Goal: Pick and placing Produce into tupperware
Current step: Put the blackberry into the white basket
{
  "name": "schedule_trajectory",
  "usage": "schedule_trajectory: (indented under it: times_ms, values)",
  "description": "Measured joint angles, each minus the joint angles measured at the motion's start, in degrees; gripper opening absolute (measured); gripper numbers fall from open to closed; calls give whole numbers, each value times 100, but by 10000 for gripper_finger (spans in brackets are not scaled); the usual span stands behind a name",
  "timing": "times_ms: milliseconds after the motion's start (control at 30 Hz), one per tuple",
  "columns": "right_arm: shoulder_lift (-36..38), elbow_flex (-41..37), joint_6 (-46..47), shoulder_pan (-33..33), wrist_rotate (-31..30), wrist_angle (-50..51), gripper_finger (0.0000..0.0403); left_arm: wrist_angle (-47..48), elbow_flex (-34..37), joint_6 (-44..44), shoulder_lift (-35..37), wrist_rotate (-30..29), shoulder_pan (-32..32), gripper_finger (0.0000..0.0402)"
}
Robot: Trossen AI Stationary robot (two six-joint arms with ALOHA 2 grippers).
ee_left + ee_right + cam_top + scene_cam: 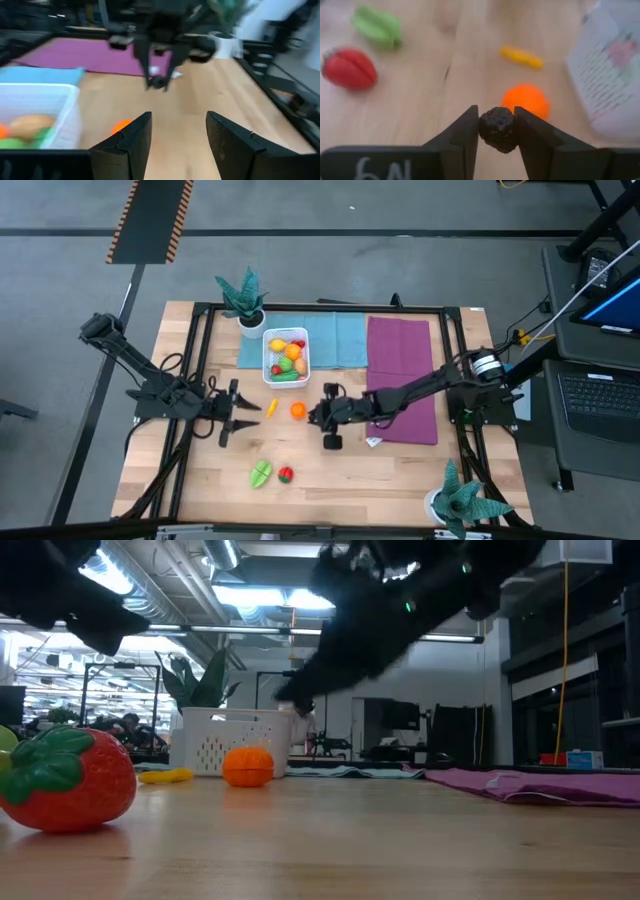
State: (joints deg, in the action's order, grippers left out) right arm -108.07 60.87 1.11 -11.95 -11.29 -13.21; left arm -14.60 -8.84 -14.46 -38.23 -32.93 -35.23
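High view: the white tupperware (286,352) is being seen just above the table's centre, with produce lying inside; an orange piece (297,410) is lying at its 6 o'clock, a yellow piece (272,406) at 7 o'clock, and a green piece (260,474) and red piece (286,473) are lying near the front edge; the left gripper (246,414) is being held at 9 o'clock of the orange piece, the right gripper (318,416) at 3 o'clock
Low view: a red strawberry (66,780) is being shown nearest; the orange piece (248,766) is sitting before the tupperware (232,739)
Left wrist view: the left gripper (176,131) is being held part open, nothing between its fingers
Right wrist view: the right gripper (496,131) is being kept clamped on a dark bumpy piece (497,128), above the orange piece (526,100)
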Motion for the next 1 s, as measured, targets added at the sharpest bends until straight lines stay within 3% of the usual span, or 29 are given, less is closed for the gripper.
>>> schedule_trajectory:
  times_ms: [167, 467, 1000]
  values:
    - [370, 21, -430, 152, 2, -79, 118, -290, 0, -131, -1, -194, 271, 179]
    - [426, 19, -937, 331, 19, -252, 121, -789, 0, -1360, -17, 40, 917, 179]
    - [426, 23, -1373, 508, 36, -421, 123, -951, -7, -1508, -391, 92, 1439, 179]
